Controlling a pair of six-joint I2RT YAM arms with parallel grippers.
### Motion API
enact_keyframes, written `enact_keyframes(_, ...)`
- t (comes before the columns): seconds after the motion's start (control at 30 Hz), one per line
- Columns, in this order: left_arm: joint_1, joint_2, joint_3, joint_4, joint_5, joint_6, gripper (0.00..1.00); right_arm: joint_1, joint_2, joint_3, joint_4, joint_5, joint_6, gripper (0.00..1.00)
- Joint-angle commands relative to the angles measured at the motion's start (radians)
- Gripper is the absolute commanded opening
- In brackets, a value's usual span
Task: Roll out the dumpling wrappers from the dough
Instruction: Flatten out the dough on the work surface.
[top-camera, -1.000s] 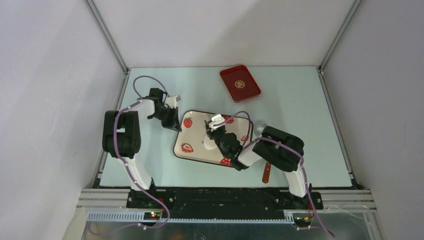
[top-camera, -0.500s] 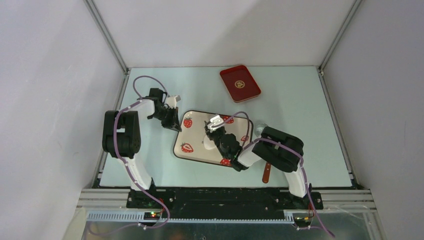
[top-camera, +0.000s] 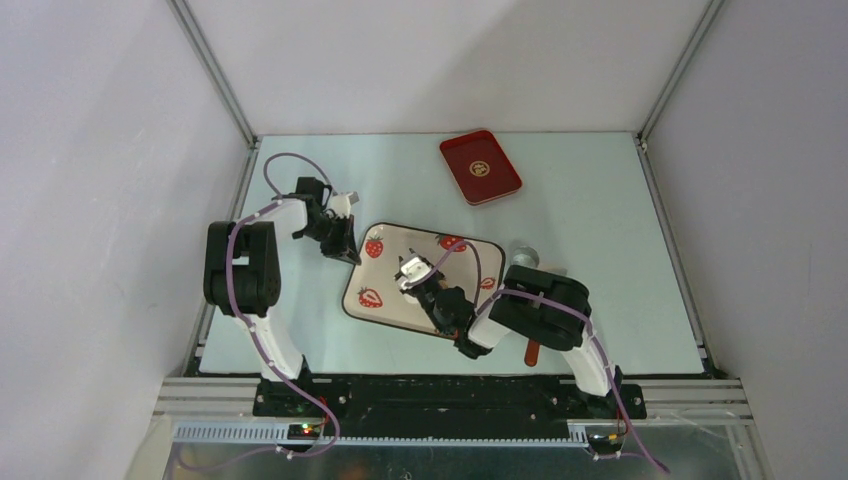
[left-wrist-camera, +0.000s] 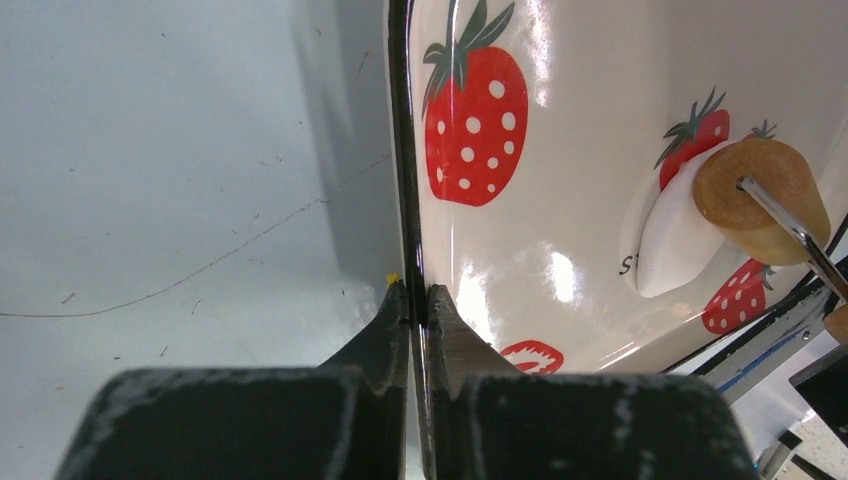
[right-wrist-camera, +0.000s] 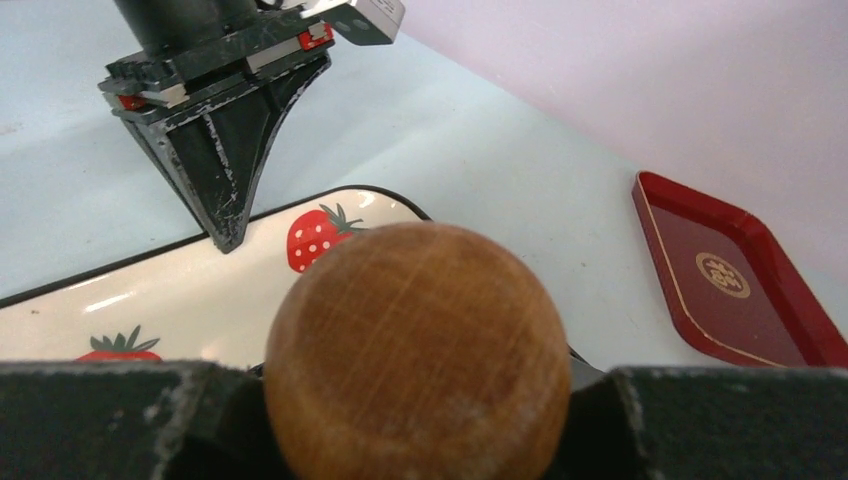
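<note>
Firmly clenched, the right gripper held the wooden handle of a roller, with the roller's head pressed down on the dough. The dough lay as a white, part-flattened slab near the middle of the strawberry tray. That tray sat at the middle of the table, a little toward the near edge. The left gripper was clamped on the tray's dark rim about midway along its left side, pinning it down.

Farther out, a small silvery cup stood just off the tray's right side. A red tray lay near the far edge, right of centre. A red-handled tool lay by the near edge, half under the right arm.

As for progress, rolling looked under way. The one lump was spread but still thick and lopsided, not yet a thin round wrapper, and no finished wrapper could be made out in any view. More passes seemed needed, and any further pieces were still to come.

Compared with a second ago, the right gripper had drawn back toward the near-left corner, across the tray. The arm had shifted left with it, so the cup it had partly covered now showed clear. The tray's near end had slid slightly leftward, while the left gripper kept its hold.
</note>
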Motion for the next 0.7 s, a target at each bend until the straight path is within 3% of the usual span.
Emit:
enact_keyframes(0.0,0.009,-0.033,0.003,0.029,-0.008,0.010,0.00,0.043,0.049,-0.044,0.007,-0.050,-0.023,0.00)
enact_keyframes(0.67,0.009,-0.020,0.008,0.030,-0.022,0.005,0.00,0.075,-0.012,-0.128,0.033,-0.273,-0.112,0.00)
